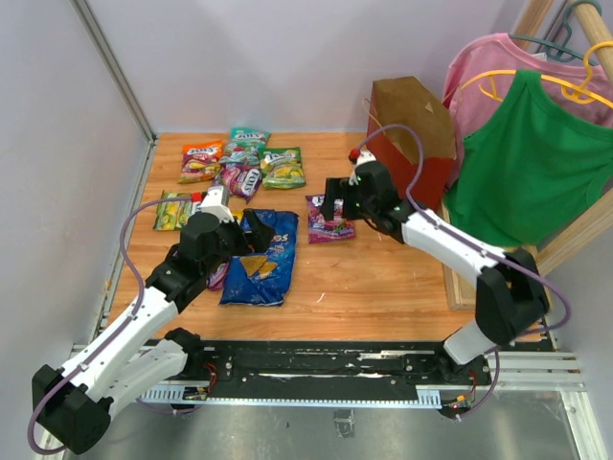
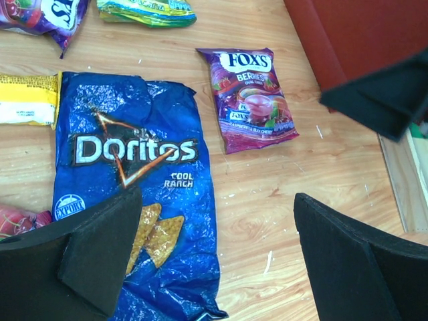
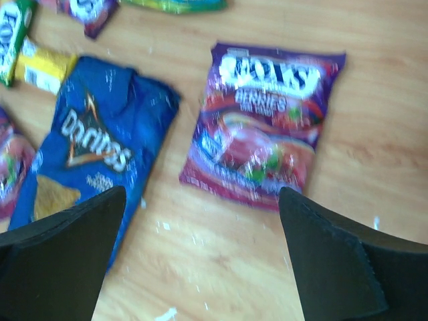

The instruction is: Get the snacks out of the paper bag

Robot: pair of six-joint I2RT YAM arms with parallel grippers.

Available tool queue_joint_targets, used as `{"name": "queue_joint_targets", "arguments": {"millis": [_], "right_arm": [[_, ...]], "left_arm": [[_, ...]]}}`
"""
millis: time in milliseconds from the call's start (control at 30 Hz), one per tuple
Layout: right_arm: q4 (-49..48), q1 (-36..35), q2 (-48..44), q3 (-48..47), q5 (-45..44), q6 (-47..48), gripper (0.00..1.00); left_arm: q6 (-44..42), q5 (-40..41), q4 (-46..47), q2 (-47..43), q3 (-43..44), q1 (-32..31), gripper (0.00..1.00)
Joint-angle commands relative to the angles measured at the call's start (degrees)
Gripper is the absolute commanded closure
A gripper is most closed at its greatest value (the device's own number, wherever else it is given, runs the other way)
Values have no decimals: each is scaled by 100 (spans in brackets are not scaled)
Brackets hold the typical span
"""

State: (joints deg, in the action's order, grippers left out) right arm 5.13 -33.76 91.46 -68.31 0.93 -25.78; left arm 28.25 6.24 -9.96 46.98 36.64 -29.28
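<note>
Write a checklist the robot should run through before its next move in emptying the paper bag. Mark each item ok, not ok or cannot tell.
1. Right gripper open and empty: ok.
2. Purple Fox's packet lying flat on the table, free of the fingers: ok.
3. Left gripper open, holding nothing, above the Doritos bag: ok.
4. Paper bag standing at the back right: ok.
5. Paper bag has no snacks left inside: cannot tell, no view shows its inside.
</note>
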Motion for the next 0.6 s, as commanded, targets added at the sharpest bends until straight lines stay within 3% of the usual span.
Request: {"name": "queue_joint_targets", "arguments": {"millis": [0, 367, 567], "right_arm": [[-311, 36, -1256, 843, 23, 428, 2], [272, 38, -4110, 2663, -536, 87, 2], [658, 36, -5183, 3308, -540, -214, 2]], "left_arm": [[-62, -30, 151, 58, 192, 26, 0], [168, -454, -27, -405, 683, 36, 0], [280, -574, -302, -680, 709, 35, 0]]}}
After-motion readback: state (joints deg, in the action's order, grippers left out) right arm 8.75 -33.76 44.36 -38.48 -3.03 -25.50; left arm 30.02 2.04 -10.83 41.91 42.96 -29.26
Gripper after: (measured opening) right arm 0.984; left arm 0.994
